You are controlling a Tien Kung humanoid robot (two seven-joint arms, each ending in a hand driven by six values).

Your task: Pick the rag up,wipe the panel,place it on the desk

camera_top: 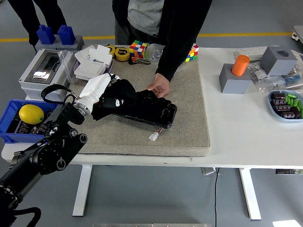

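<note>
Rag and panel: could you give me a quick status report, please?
Left hand shut on rag, at panel's left end. Right hand not in view. Person's hand on panel's far edge.

A white table [246, 137] carries a tan mat [189, 127], under and right of the left hand [97, 87]. Left of that hand sit a grey box [40, 78] and a blue bin [14, 130]. Far to its right stand grey blocks [234, 80] and a blue dish [284, 106].
</note>
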